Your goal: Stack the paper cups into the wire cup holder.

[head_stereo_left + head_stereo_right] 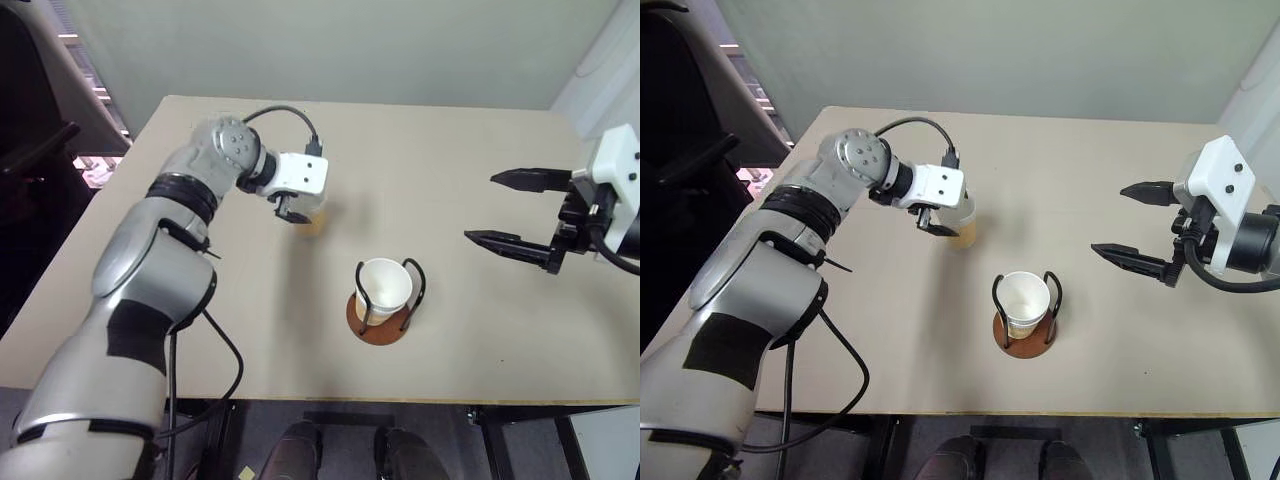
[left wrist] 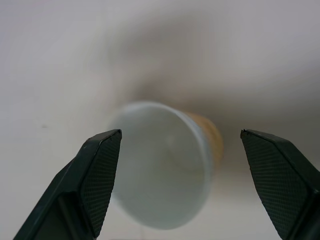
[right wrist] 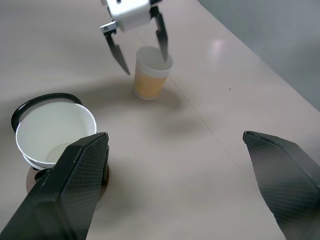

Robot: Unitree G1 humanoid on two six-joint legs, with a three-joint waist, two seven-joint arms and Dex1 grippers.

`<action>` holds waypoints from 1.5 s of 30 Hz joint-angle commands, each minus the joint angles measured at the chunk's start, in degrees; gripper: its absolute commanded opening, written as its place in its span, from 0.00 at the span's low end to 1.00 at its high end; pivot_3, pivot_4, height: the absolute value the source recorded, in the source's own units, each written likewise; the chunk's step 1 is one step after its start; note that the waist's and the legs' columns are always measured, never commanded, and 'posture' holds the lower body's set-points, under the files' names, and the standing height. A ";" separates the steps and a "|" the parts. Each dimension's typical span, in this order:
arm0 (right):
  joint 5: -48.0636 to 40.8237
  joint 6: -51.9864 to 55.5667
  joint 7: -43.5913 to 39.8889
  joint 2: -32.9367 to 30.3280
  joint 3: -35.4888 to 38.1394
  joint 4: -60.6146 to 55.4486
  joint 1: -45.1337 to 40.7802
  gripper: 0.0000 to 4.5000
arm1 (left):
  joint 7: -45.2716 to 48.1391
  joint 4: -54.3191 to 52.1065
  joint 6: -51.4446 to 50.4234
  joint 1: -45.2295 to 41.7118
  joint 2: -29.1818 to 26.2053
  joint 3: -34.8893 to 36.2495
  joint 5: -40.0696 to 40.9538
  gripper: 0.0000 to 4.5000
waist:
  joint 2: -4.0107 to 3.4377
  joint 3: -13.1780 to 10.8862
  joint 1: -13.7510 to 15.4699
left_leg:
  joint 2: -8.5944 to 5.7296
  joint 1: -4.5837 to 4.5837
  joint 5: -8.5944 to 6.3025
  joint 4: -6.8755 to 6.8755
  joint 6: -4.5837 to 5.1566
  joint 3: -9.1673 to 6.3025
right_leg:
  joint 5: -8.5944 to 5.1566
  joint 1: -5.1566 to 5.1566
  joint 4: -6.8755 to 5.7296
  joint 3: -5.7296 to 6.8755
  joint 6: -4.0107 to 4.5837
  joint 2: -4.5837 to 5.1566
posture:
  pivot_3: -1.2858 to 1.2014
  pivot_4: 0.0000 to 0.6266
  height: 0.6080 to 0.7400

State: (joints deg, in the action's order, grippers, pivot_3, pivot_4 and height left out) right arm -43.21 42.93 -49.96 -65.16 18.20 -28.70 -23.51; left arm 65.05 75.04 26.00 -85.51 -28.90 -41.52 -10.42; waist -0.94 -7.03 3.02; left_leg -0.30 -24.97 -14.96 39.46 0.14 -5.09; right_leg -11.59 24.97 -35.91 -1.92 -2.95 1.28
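A: Where do the cups stand right now?

B: One paper cup point(image 1: 1023, 303) already sits upright in the wire cup holder point(image 1: 1025, 338), between its two black loops, near the front middle of the tabletop point(image 1: 1090, 160). It may be more than one nested; from the rim alone I cannot tell. A second, loose paper cup point(image 3: 150, 77) stands upright on the tabletop farther back and toward the robot's left, well apart from the holder.

A: And the grippers?

B: The left gripper point(image 3: 140, 47) is over that loose cup, fingers spread wide. In the right wrist view one finger is by the far side of the rim and the other hangs clear of the cup on the near side; the left wrist view looks down into the cup's white mouth between the two fingers. Nothing is gripped. The right gripper point(image 1: 1135, 225) hovers off to the right, spread fully and empty.

A: So which step is this?

B: I judge it the approach to picking up the loose cup. Next the left gripper should settle so the fingers bracket the cup wall and close gently, since thin paper crushes easily. Then lift, carry it over the holder, and lower it straight between the loops into the seated cup.
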 commanded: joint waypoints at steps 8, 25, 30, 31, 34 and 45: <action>-1.86 2.32 1.29 -0.55 6.58 -4.32 2.21 1.00 | -5.95 0.85 -0.42 -0.14 1.29 5.32 -9.56 0.63 | 0.01 0.00 0.11 | -0.03 0.07 -0.01 -0.03 0.01 0.09 | -0.01 0.08 0.03 -0.07 -0.01 0.04 | 0.52 0.24 1.00; -4.33 2.47 -3.32 -1.47 14.85 -4.44 6.76 1.00 | 22.69 -5.95 7.95 -7.28 1.53 18.41 3.37 0.01 | 0.07 0.02 0.14 | -0.03 0.02 -0.08 0.12 0.15 0.59 | 0.02 0.31 -0.05 -0.52 -0.10 -0.10 | 0.52 0.24 1.00; -9.29 5.04 -10.63 -3.03 24.25 -6.12 10.44 1.00 | 27.45 -34.14 -3.02 -7.21 -5.87 1.24 40.20 0.01 | 0.08 0.06 -0.09 | -0.12 0.03 -0.28 0.15 0.45 1.04 | -0.12 0.34 -0.09 -1.14 -0.41 -0.13 | 0.52 0.24 1.00; -9.90 5.61 -12.04 -3.21 26.25 -6.90 11.73 1.00 | 27.45 -39.53 -3.96 -7.48 -8.75 -3.79 46.26 0.01 | 0.05 0.11 -0.11 | -0.10 0.01 -0.35 0.10 0.50 1.20 | -0.10 0.36 -0.17 -1.25 -0.46 -0.16 | 0.52 0.24 1.00; -10.80 7.01 -13.25 -3.46 29.95 -8.40 14.39 1.00 | 27.45 -48.53 -2.92 -9.59 -14.55 -15.46 57.06 0.01 | -0.08 0.19 -0.67 | 0.02 0.15 -0.62 0.22 0.57 1.41 | -0.12 0.29 -0.14 -1.40 -0.53 -0.18 | 0.52 0.24 1.00; -12.78 10.56 -9.96 -1.35 37.81 -13.58 20.73 1.00 | 27.45 -42.85 14.97 -20.90 -15.20 -39.71 60.36 0.01 | -0.30 0.02 -1.27 | 0.06 1.11 -1.35 0.63 1.51 1.30 | -0.11 -0.66 -0.11 -1.46 -0.44 -0.03 | 0.52 0.24 1.00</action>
State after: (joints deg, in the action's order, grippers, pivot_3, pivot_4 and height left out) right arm -55.01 53.25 -60.83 -66.28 53.13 -41.42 -2.65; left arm 90.53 30.67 38.01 -104.76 -43.88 -80.06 49.43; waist -1.24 -7.01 1.75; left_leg -0.22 -23.85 -16.31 40.12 1.66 -3.82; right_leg -11.70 24.30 -36.03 -3.41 -3.38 1.27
